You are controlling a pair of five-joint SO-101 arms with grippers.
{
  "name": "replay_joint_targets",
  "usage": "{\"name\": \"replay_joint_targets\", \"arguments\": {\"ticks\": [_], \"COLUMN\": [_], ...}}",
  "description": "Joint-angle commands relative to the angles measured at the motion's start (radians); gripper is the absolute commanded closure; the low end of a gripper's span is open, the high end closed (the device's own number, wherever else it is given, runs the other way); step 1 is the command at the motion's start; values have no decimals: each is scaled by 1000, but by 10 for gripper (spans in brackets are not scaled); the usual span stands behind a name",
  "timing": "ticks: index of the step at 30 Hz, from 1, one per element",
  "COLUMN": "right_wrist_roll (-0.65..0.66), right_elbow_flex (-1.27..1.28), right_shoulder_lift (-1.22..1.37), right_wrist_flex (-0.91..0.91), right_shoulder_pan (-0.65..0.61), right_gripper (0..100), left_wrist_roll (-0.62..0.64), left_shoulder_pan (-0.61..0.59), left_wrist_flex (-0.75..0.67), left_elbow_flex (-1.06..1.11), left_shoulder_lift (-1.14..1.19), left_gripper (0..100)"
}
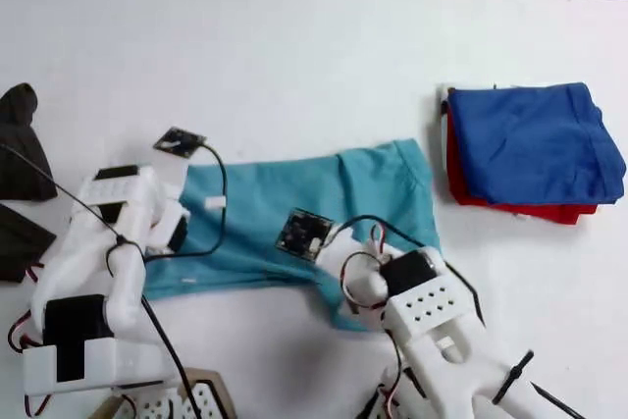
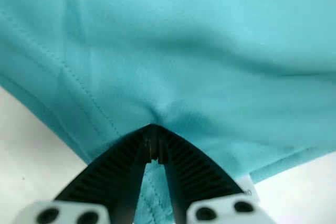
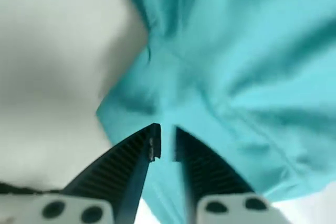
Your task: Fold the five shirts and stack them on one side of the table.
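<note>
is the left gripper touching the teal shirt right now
Touching. The left wrist view shows the left gripper pinched shut on the teal shirt, fabric puckering at its tips.

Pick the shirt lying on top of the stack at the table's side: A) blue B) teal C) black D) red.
A: the blue shirt lies folded on the red shirt, while the teal shirt is spread out between the arms.
</note>
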Motion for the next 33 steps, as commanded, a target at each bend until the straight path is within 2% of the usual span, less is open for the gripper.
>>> {"name": "replay_joint_targets", "arguments": {"ticks": [1,3,8,12,25,33], "right_wrist_roll": [43,112,212,276,287,285], "right_elbow_flex": [-3,3,9,38,204,207], "right_shoulder_lift": [-16,-16,-16,-15,-13,-12], "right_wrist_flex": [39,67,114,114,-88,-93], "right_shoulder_pan": [13,13,53,87,96,97], "right_gripper": [792,751,829,817,754,766], "left_wrist_roll": [11,11,11,12,12,12], "left_shoulder_pan": [-29,-29,-29,-29,-29,-29], "left_wrist_flex": [-23,-25,-25,-25,-25,-25], "left_elbow_flex": [-8,-8,-8,-8,-8,-8], "left_shoulder_lift": [11,11,11,11,11,11], "left_gripper": [973,973,973,973,973,973]}}
